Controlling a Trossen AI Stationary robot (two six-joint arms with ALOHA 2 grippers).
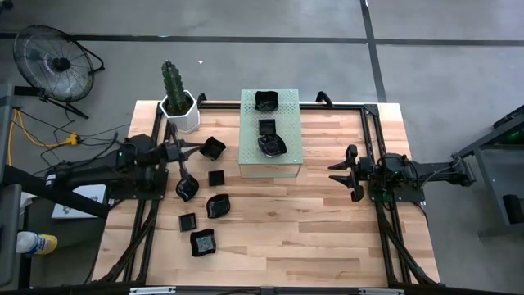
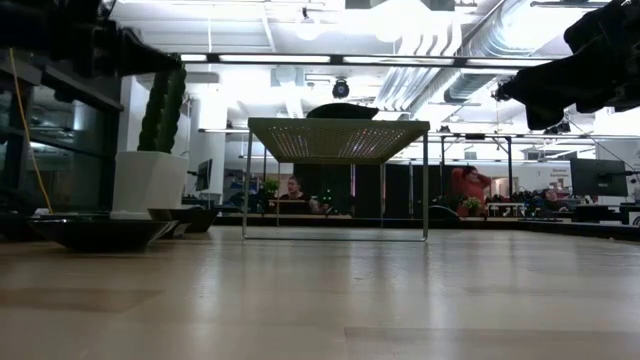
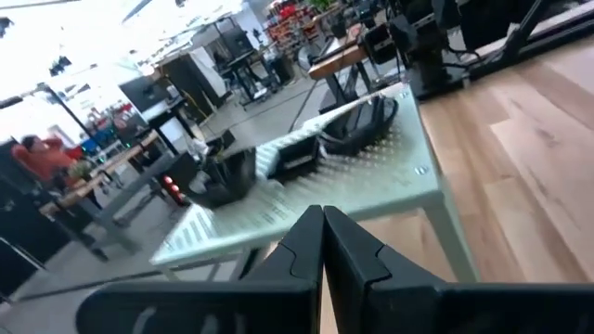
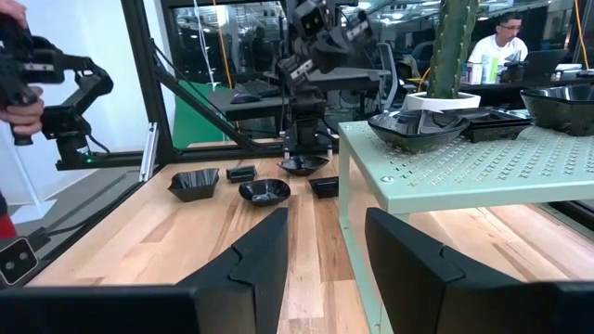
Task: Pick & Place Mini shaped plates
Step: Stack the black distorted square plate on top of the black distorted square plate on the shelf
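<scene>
Three glossy black mini shaped plates point(image 1: 267, 125) rest on top of the pale green perforated stand point(image 1: 288, 156) at the table's far middle. Several more plates point(image 1: 218, 206) lie flat on the wood to its left, toward the near edge. My left gripper point(image 1: 195, 148) hovers shut and empty above the table's left part, beside the plate point(image 1: 213, 148) nearest the stand, and points level at the stand point(image 3: 371, 176). My right gripper point(image 1: 337, 172) waits open at the table's right, its fingers point(image 4: 269, 246) pointing level toward the stand point(image 4: 483, 167).
A white hexagonal pot with a cactus point(image 1: 178, 106) stands at the far left corner, close to my left arm. A black frame point(image 1: 372, 123) rims the table. A fan point(image 1: 53, 61) stands on the floor beyond. A person's hand point(image 4: 20, 104) shows past the table's edge.
</scene>
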